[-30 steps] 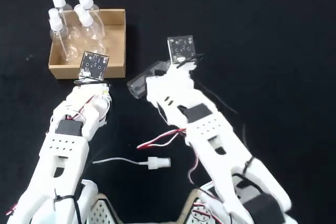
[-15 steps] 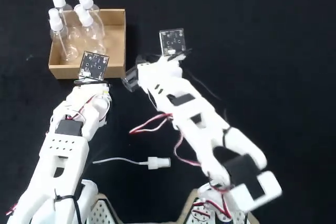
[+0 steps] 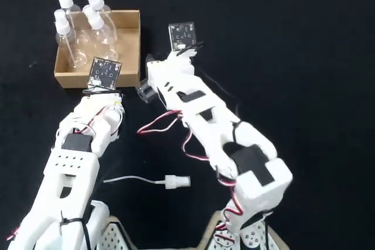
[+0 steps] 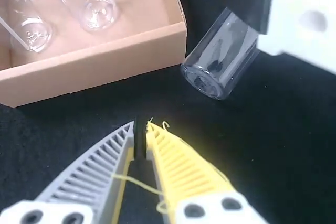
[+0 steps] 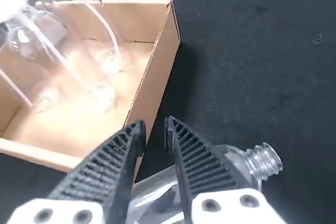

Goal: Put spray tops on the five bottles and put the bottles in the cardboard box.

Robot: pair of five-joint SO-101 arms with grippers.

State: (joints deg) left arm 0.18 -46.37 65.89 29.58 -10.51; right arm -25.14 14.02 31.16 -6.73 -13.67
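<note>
The cardboard box (image 3: 70, 78) sits at the far left of the black table with several capped spray bottles (image 3: 94, 21) standing in it. My right gripper (image 5: 153, 124) is nearly shut and empty, over an uncapped clear bottle (image 3: 144, 92) lying just beside the box's near right corner. The bottle's open threaded neck (image 5: 262, 158) points away from the box (image 5: 157, 77). My left gripper (image 4: 140, 127) is shut and empty, close in front of the box's front wall (image 4: 94, 66), with the clear bottle (image 4: 223, 53) just beyond it. A loose spray top (image 3: 177, 181) with its long tube lies near the arm bases.
Black cloth covers the table, with open space to the right and far side. The right arm's red and white cables (image 3: 170, 121) hang between the two arms. The box's right half has bare floor (image 3: 129, 42).
The right arm has swung left toward the box, nudging the clear bottle a little. The left arm and the loose spray top have not moved.
</note>
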